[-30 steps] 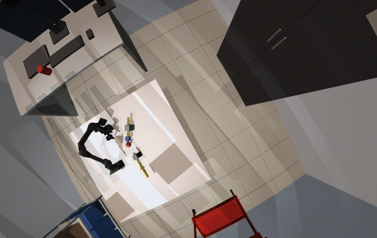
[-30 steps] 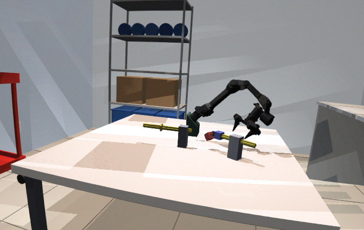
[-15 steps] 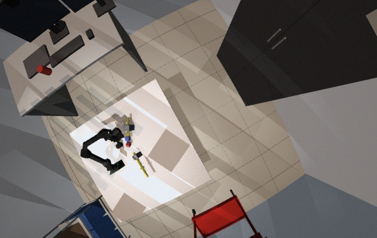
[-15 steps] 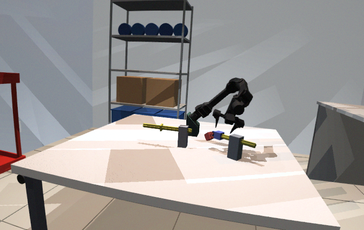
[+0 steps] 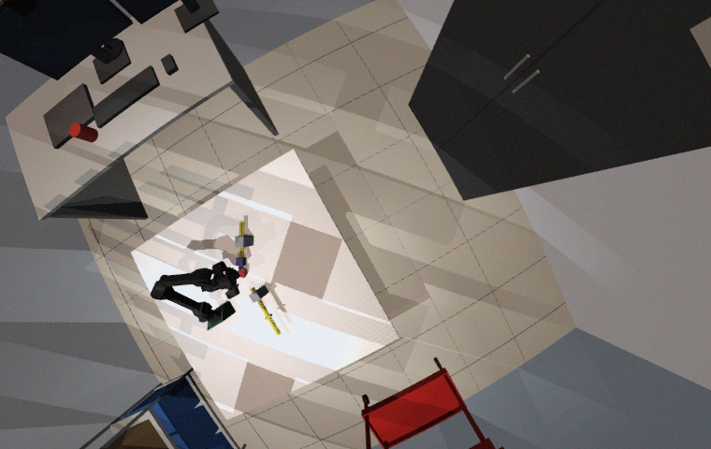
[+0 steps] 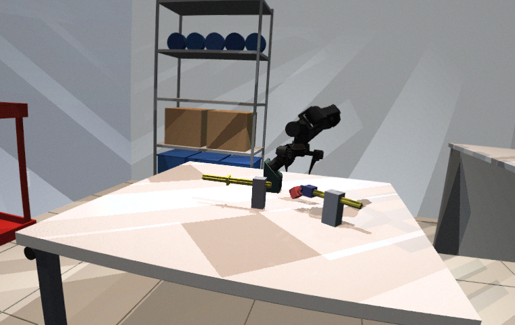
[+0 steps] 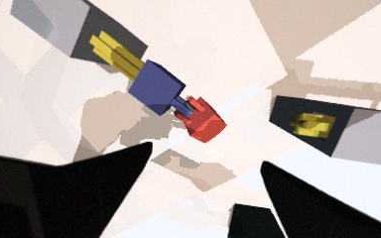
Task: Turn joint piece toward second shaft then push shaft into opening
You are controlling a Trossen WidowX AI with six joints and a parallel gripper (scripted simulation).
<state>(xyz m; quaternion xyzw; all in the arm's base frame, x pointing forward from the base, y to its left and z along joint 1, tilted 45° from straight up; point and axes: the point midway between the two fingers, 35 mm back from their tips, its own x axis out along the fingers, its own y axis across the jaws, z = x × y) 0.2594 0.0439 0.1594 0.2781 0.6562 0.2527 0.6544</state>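
End effector (image 5: 235, 282) (image 6: 298, 170) (image 7: 204, 156) released, its fingers wide apart with nothing between them, hangs above the desk (image 5: 314, 200) (image 6: 131, 249) near the red joint piece (image 5: 242, 272) (image 6: 295, 191) (image 7: 207, 121). That piece sits hinged to a blue part (image 5: 240, 261) (image 6: 308, 190) (image 7: 157, 87) on the end of one yellow shaft (image 5: 241, 227) (image 6: 350, 201) (image 7: 118, 56), which its grey block (image 5: 243, 240) (image 6: 332, 208) (image 7: 105, 37) carries. The second yellow shaft (image 5: 270, 318) (image 6: 216, 178) (image 7: 316, 125) lies through another block (image 5: 258, 294) (image 6: 258, 193) (image 7: 363, 129), its end apart from the joint piece.

Can't make out opening of red joint piece (image 5: 242, 272) (image 6: 295, 191) (image 7: 206, 121), too small in top view. See little beyond tip of second shaft (image 5: 270, 319) (image 6: 216, 177) (image 7: 313, 126) in wrist view, rest mostly hidden by second block (image 5: 258, 294) (image 6: 258, 195) (image 7: 368, 135). Lose backs of fingers (image 5: 232, 291) (image 6: 312, 166) past wrist view's edges, part of first block (image 5: 243, 240) (image 6: 332, 209) (image 7: 54, 17) past upper edge.
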